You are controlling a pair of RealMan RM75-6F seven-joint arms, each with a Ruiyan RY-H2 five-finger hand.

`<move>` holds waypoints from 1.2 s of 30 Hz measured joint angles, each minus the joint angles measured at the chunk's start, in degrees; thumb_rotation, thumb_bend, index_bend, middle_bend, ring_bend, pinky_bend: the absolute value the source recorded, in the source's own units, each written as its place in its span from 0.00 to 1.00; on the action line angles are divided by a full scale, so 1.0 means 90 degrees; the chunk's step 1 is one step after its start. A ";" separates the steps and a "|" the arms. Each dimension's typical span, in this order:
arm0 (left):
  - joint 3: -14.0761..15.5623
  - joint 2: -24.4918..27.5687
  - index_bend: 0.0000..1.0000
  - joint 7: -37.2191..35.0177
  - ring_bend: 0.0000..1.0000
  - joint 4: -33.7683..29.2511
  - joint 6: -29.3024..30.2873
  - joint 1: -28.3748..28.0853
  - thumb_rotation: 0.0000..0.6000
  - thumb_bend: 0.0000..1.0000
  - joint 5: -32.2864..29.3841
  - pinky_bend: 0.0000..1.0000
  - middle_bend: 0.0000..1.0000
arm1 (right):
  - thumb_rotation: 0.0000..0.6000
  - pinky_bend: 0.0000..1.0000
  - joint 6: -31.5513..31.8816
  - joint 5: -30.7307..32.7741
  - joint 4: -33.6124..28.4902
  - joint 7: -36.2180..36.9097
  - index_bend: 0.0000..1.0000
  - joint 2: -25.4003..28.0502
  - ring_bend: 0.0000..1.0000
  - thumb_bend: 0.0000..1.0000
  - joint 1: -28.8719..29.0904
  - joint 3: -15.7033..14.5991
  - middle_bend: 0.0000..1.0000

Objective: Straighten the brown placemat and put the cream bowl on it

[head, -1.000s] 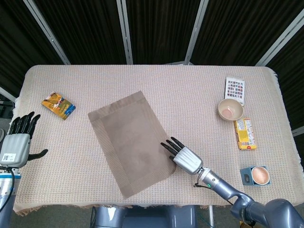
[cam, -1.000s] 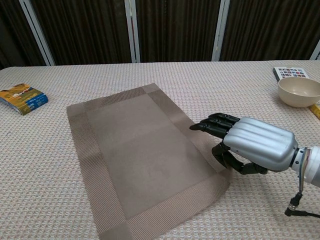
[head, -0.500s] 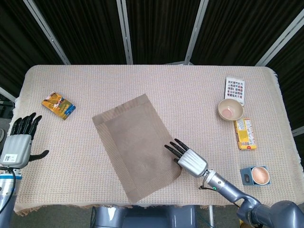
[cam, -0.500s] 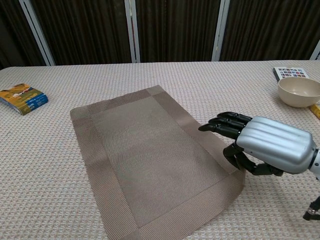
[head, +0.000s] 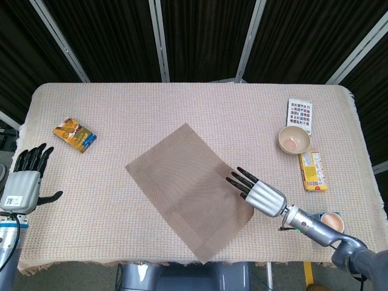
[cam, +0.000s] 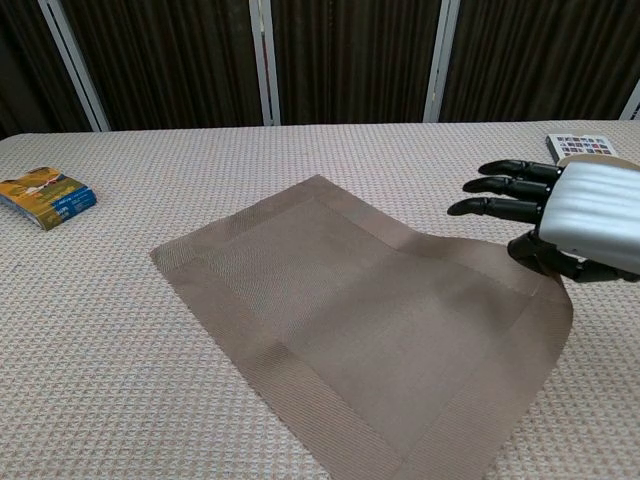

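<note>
Right hand (head: 262, 195) pinches the brown placemat (head: 189, 190) at its right corner, mat skewed mid-surface. Cream bowl (head: 294, 140) sits far right, untouched. Left hand (head: 23, 180) empty, fingers spread. Risk: over-rotating, corner slipping, mat buckling.

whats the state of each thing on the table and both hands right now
brown placemat: bowed, skewed to the table edges, right corner gripped
right hand: grips the placemat's right corner
left hand: holds nothing, fingers apart, off the table's left edge
cream bowl: upright, off the placemat, far right
yellow packet: flat, beside the bowl
colour card: flat, behind the bowl
small book: flat, far left
</note>
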 measured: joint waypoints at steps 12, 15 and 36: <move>0.0014 -0.0063 0.00 0.0086 0.00 0.0091 -0.0066 -0.0035 1.00 0.00 -0.0077 0.00 0.00 | 1.00 0.00 -0.0538 -0.0024 0.1819 -0.0217 0.75 -0.0255 0.00 0.48 0.0798 0.0275 0.07; 0.0017 -0.0079 0.00 0.0103 0.00 0.0111 -0.0073 -0.0038 1.00 0.00 -0.0100 0.00 0.00 | 1.00 0.00 -0.0589 -0.0051 0.2369 -0.0340 0.67 -0.0425 0.00 0.43 0.0992 0.0295 0.06; 0.0201 -0.0030 0.00 -0.0110 0.00 0.0142 -0.0149 -0.0070 1.00 0.00 0.0420 0.00 0.00 | 1.00 0.00 0.0289 0.1869 0.0935 0.0199 0.00 -0.0081 0.00 0.00 0.0011 0.1503 0.00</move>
